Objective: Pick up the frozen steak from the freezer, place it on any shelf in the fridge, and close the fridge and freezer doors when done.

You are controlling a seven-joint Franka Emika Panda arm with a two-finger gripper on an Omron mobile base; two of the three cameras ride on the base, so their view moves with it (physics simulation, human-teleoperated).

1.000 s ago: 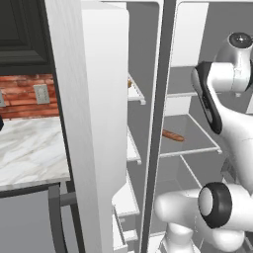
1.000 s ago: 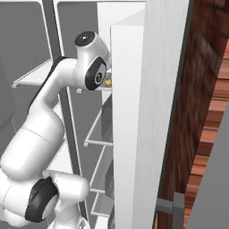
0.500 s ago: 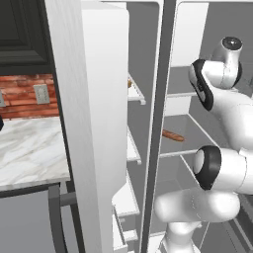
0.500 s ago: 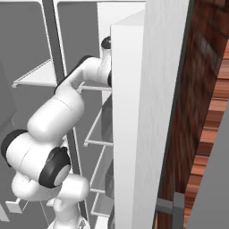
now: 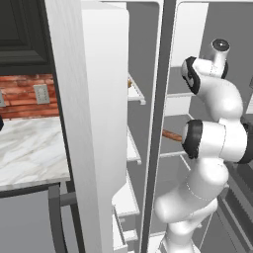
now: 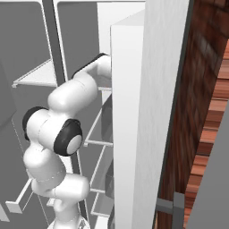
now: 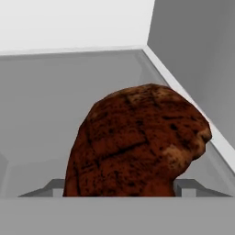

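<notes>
Your hand view puts the frozen steak right at the camera, a mottled brown lump above a grey shelf near a far corner of white walls. You cannot tell from these pictures whether the fingers are gripping it or open, since the steak hides their tips. From the left base view, the arm reaches into the right compartment, with both doors open and the marble worktop at far left.

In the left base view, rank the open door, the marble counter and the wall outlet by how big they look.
1. Open door, nearest the camera, which inflates it.
2. Marble counter.
3. Wall outlet, clearly smallest.
</notes>
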